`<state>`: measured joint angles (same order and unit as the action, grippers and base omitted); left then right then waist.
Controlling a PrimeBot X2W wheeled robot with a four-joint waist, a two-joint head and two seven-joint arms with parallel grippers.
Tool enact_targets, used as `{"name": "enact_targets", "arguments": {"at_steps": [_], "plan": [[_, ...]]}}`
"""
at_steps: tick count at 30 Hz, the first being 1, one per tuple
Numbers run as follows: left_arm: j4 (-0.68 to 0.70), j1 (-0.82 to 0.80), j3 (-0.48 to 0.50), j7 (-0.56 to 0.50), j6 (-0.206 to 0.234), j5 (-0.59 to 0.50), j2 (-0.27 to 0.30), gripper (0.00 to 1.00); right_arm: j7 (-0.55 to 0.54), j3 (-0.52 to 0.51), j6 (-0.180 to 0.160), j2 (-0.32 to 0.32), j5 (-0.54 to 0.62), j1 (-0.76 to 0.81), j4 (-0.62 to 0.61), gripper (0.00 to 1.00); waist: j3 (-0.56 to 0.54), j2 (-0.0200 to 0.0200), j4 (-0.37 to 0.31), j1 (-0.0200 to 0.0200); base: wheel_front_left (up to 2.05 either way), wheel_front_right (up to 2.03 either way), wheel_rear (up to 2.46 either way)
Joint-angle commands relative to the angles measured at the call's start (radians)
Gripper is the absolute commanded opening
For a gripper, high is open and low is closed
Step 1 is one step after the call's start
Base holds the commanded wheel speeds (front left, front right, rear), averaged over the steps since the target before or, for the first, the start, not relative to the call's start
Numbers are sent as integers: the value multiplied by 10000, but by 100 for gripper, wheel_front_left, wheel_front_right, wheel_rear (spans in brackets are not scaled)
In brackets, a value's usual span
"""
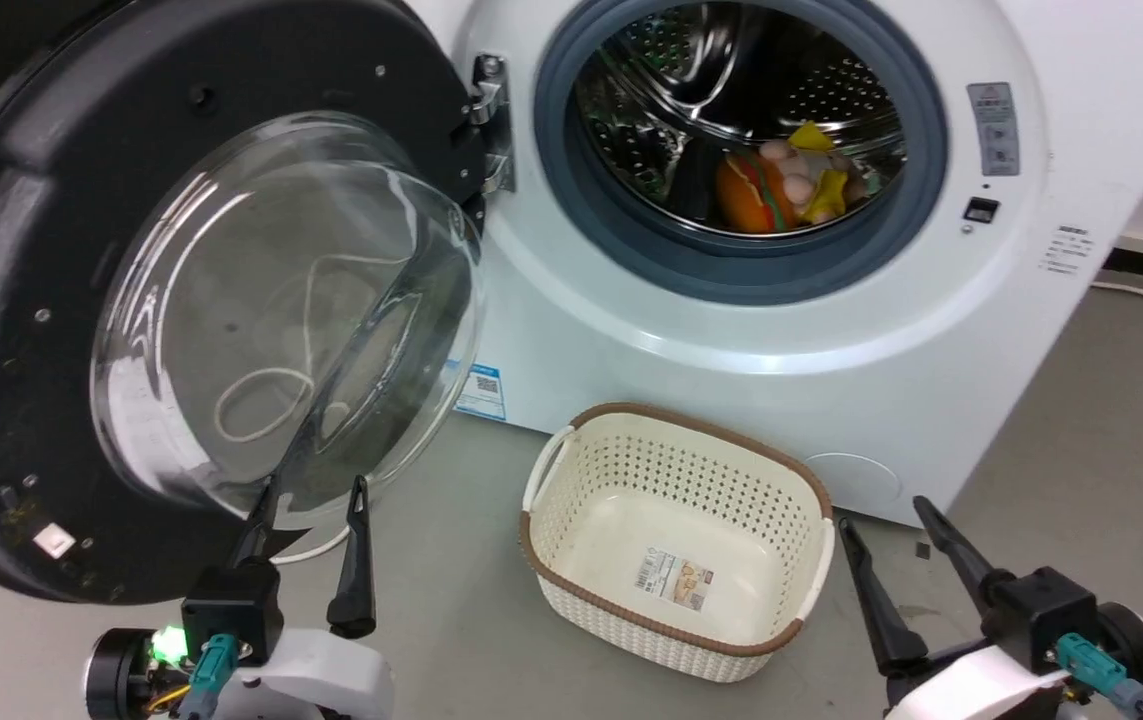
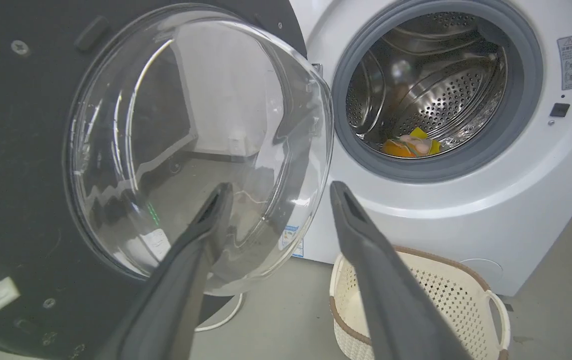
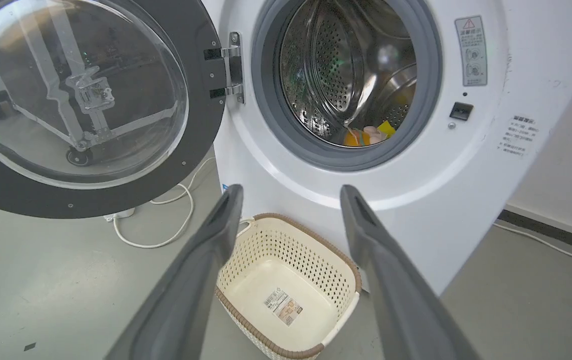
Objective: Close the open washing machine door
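Note:
The washing machine door hangs wide open to the left, its black rim around a bulging clear glass bowl, hinged at a metal hinge. The white washing machine shows its grey gasket and steel drum with soft toys inside. My left gripper is open, fingertips just below the glass bowl's lower edge, holding nothing. In the left wrist view the door fills the left and the left gripper points at the bowl's right edge. My right gripper is open and empty at the lower right.
An empty cream basket with a brown rim stands on the grey floor in front of the machine, between my two grippers. A white cable lies on the floor under the door. A wall with a dark skirting runs right of the machine.

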<state>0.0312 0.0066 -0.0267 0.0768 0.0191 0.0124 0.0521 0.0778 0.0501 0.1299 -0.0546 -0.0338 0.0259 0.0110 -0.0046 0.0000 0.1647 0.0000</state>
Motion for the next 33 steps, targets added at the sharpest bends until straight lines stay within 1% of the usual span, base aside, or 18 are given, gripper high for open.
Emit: {"name": "enact_targets", "arguments": {"at_steps": [1, 15, 25, 26, 28, 33], "plan": [[134, 187, 23, 134, 91, 70, 18, 100, 127, 127, 3, 4, -1, -165, 50, 100, 26, 0, 127, 0, 0, 0, 0], [439, 354, 87, 405, 259, 162, 1, 100, 397, 523, 4, -63, -101, -326, 182, 100, 84, 0, 698, 0, 0, 0, 0], [553, 395, 180, 614, 294, 299, -6, 100, 606, 591, 4, -57, -172, -243, 210, 100, 52, 0, 1092, 0, 0, 0, 0], [554, 400, 180, 635, 265, 326, -7, 56, 627, 572, 4, -51, -187, -234, 204, 100, 50, 0, 1131, 0, 0, 0, 0], [539, 405, 165, 677, 139, 383, 3, 0, 669, 547, 4, -40, -199, -214, 190, 100, 47, 0, 1211, 0, 0, 0, 0], [772, 206, 320, 781, -54, 301, 255, 0, 773, 478, 5, -10, -217, -85, 118, 100, 63, 0, 1430, 0, 0, 0, 0]]}}
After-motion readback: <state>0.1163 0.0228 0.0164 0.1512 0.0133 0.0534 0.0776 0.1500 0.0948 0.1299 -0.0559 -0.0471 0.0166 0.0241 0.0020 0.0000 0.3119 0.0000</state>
